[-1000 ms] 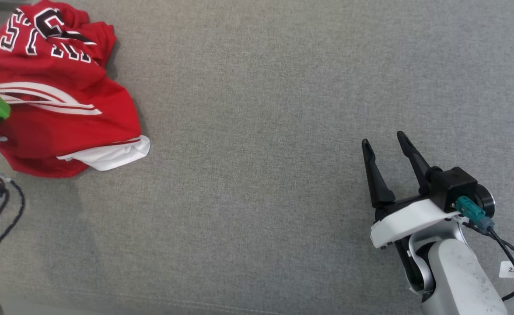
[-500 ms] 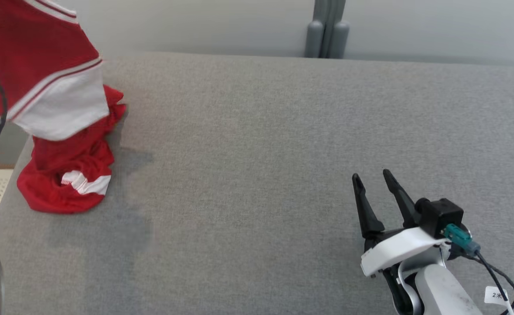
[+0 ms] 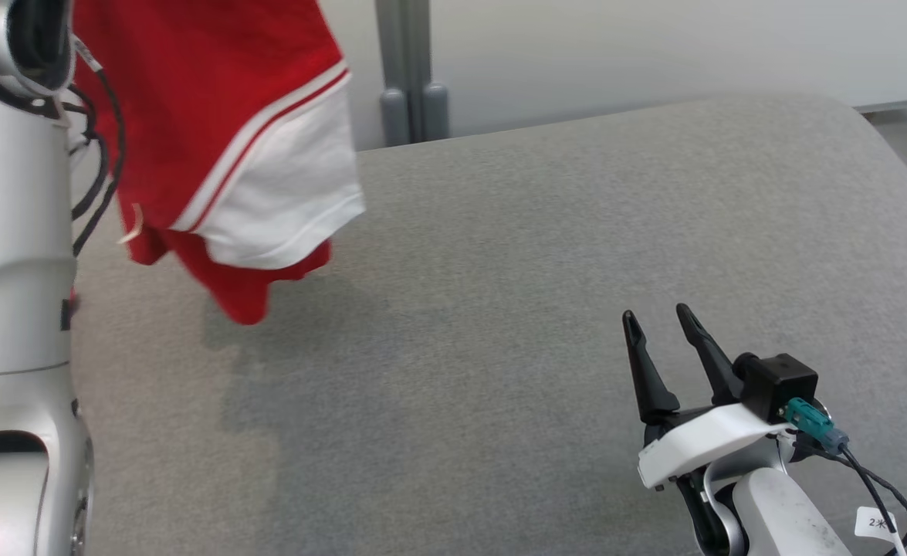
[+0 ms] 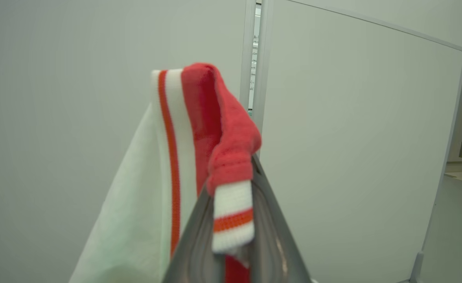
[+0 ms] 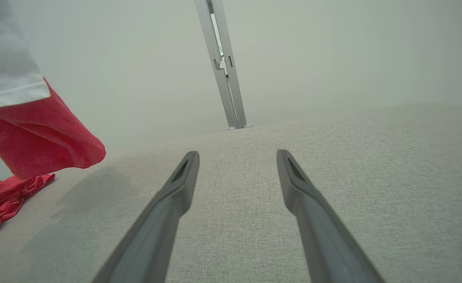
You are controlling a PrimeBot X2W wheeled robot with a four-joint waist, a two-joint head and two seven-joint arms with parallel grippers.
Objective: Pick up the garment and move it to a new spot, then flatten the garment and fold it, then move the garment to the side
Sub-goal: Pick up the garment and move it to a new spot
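Aloft, left pincer (image 4: 232, 184) clamps the hanging garment (image 3: 214, 116); right pincer (image 3: 657, 315) gapes well away.

**Garment hanging in the air**

The garment (image 3: 214, 116) is dangling at the upper left. It's red, with a big white panel edged in thin red and white stripes. It's drooping in loose folds, with a striped ribbed edge bunching up top. Its red tail is hanging clear of the grey surface (image 3: 538, 270) below.
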